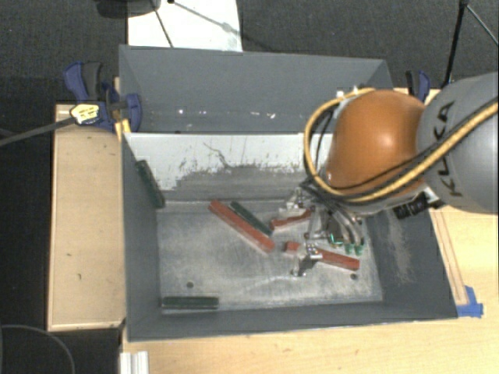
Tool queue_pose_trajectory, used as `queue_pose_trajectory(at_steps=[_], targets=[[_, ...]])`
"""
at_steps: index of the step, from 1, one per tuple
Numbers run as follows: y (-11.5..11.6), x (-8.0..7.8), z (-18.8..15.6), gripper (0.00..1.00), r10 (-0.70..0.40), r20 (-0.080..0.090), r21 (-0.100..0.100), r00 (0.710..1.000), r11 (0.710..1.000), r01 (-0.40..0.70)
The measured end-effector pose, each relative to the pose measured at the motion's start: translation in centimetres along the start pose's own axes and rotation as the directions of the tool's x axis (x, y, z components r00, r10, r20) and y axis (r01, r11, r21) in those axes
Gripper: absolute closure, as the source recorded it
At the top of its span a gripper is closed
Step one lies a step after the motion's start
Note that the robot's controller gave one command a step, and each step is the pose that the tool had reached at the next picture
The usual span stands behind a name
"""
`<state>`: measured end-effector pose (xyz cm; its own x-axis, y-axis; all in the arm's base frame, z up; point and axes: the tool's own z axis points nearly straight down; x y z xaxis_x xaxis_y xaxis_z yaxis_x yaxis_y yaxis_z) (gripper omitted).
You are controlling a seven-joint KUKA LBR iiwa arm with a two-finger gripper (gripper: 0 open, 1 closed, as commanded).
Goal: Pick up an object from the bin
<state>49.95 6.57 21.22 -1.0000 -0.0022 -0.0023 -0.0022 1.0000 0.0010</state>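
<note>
Gripper (306,259) hangs over a short flat red bar (343,262), just right of the long red strip (238,222); I cannot tell its grip.

Scuffed matt metal bin (257,287), glossy orange cover (374,142).

Right edge cuts off arm (468,150), red stick (344,262) partly hidden beneath end effector (303,264)

Open bin floor (195,263) left of centre, red sticks (242,225) crowding the right, dark bar (189,304) along front wall
</note>
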Motion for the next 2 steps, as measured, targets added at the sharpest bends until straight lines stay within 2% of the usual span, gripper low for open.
queue_pose_trajectory(at_steps=[1,2], targets=[[-6.24,-2.28,13.57,1.00,-0.129,0.009,-0.002,0.992,0.992,0.129],[-6.41,-1.94,13.92,0.00,-0.126,-0.001,0.000,0.992,0.992,0.126]])
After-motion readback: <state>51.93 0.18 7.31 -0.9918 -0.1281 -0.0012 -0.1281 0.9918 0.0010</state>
